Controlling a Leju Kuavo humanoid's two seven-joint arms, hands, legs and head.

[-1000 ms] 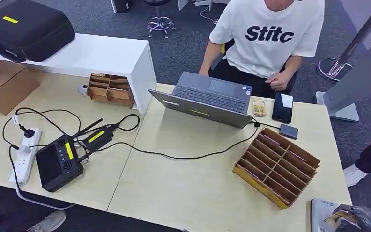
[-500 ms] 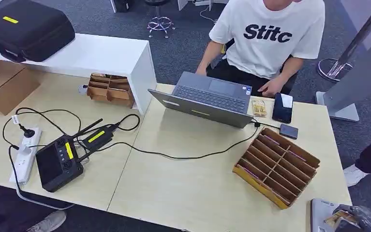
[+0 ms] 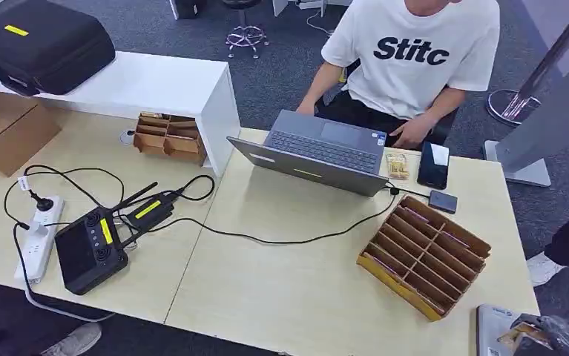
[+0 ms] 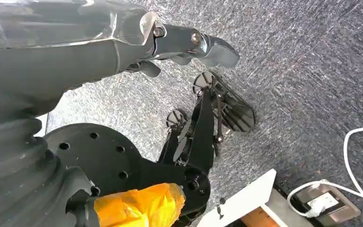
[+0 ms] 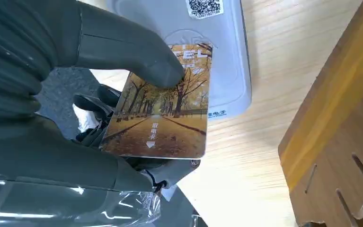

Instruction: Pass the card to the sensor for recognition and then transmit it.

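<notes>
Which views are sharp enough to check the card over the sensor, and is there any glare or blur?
Right wrist view: card sharp, its tree print readable, held by the right hand above the grey sensor; light glare on the plastic wrap at the wrist. Head view: evenly lit, soft shadows, but card and sensor sit cropped and small in the corner. Left wrist view: left hand over carpet, slightly blurred.

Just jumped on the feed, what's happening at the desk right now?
The robot's right hand holds a card with an autumn tree picture over the grey card reader at the near right corner of the table, beside the slotted cardboard tray. Whether the card touches the reader cannot be told. The left hand hangs over the carpet, holding nothing. Across the table, a person in a white T-shirt sits at a laptop.
</notes>
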